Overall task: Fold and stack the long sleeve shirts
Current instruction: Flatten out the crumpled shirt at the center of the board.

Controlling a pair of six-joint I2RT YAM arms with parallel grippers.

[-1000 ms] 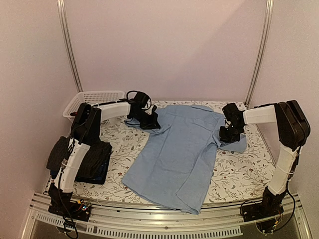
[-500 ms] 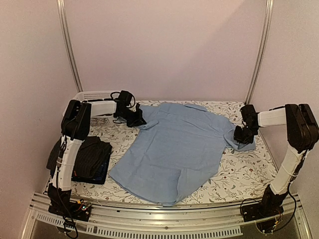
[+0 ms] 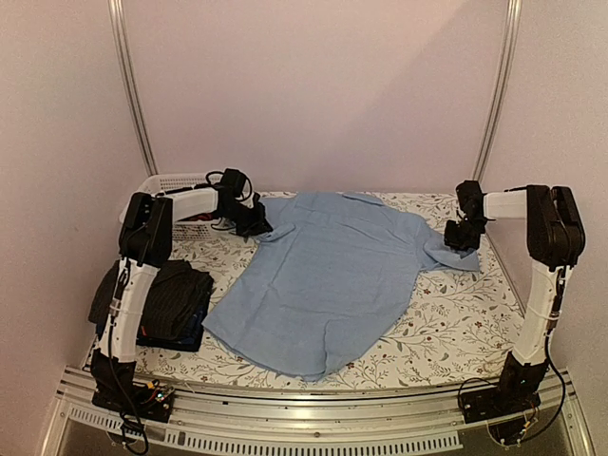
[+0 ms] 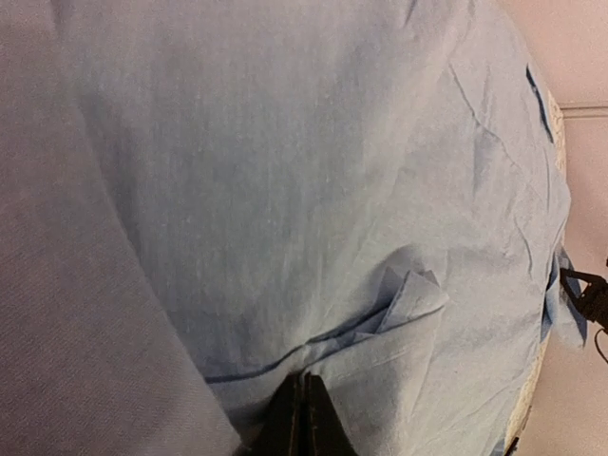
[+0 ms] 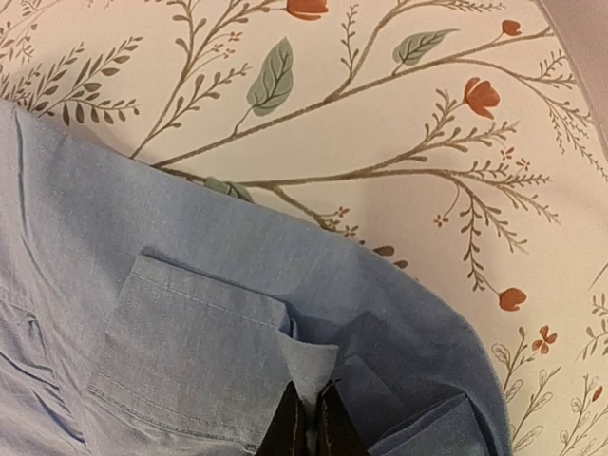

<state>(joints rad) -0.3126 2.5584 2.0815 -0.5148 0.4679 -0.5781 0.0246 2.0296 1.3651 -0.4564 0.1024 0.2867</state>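
- The light blue shirt [image 3: 332,275] lies spread on the flowered surface [image 3: 446,328], with the collar to the far side and the body slanted toward the near left. A pile of folded dark shirts [image 3: 157,302] sits at the near left.
- The left gripper [image 3: 253,224] is starting to open on cloth at the left edge of the shirt. The right gripper [image 3: 462,237] pinches the bunched sleeve end at the right.
- I judge that the step in hand is stretching the shirt flat before folding.
- To do it well, pull both ends apart with equal, gentle tension, low over the surface.
- The right sleeve shows a doubled cuff, so smooth it out before letting go.
- The slanted hem needs squaring, otherwise the folds will come out crooked.
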